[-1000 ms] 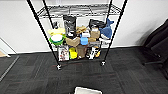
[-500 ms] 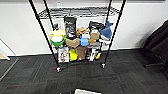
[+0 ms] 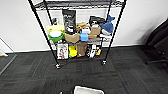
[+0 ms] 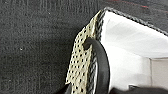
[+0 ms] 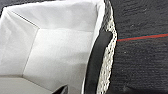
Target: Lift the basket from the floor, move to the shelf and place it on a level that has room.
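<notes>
A: What is seen from the head view?

B: The shelf (image 3: 78, 35), a black wire rack on small castors, is seen against a white wall. Its lower tiers are crowded: a green bowl (image 3: 56, 36), a dark pouch (image 3: 69, 20), a small blue box (image 3: 84, 37), a blue plush toy (image 3: 107, 25) and cardboard boxes can be made out. A higher wire tier (image 3: 75, 5) is seen near the top edge. The floor (image 3: 130, 72) is covered with charcoal carpet tiles. The basket (image 3: 88, 90) is seen at the bottom edge, well apart from the shelf, with its off-white lining upward. Part of a dark chair (image 3: 157, 42) is seen at the far right.

A: And from the left wrist view?

B: The basket's (image 4: 82, 60) beige side with dark dots, its dark rim and its white lining are seen close up over the carpet (image 4: 32, 45). A curved black handle (image 4: 100, 62) is attached to that side. The left claw is open.

A: And from the right wrist view?

B: The basket's (image 5: 55, 47) white lining is seen from above, with a flat dark handle (image 5: 97, 57) lying along its woven side. A red line (image 5: 142, 37) is marked on the carpet (image 5: 140, 65) beside it. The right claw is open too.
</notes>
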### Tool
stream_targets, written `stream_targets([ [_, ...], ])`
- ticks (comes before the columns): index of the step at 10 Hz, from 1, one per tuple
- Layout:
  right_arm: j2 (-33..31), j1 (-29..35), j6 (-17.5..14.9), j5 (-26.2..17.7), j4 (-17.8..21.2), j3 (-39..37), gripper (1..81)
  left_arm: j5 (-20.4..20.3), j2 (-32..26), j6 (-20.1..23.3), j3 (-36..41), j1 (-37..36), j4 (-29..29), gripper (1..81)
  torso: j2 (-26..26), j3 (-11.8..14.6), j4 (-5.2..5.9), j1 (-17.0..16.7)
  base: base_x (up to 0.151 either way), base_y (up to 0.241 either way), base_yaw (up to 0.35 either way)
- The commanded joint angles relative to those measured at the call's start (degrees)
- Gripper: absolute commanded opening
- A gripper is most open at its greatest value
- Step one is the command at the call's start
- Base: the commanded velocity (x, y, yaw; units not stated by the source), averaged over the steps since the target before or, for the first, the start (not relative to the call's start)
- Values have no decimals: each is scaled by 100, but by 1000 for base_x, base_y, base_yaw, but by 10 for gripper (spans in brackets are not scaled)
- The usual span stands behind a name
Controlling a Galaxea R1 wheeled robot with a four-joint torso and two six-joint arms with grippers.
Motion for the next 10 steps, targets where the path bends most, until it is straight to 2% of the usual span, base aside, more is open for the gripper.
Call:
stream_targets([
  [1, -50, 513, 27, -231, 96, 16, 811, 272, -65, 8, 28, -601, 19, 811, 2, 2, 0, -2, 0, 0, 0],
  [4, -24, 522, 27, -222, 175, 15, 811, 237, -75, 8, 28, -565, 10, 811, -99, -103, 0, 74, 0, 0, 0],
  [7, -23, 548, 536, -143, 174, 42, 811, -44, -110, 0, 106, -539, -130, 811, -92, -98, 0, 74, 0, 0, 0],
  [10, -32, 601, 1003, -99, 158, 112, 811, -53, -224, 0, 361, -557, -315, 811, -92, -98, 0, 74, 0, 0, 0],
])
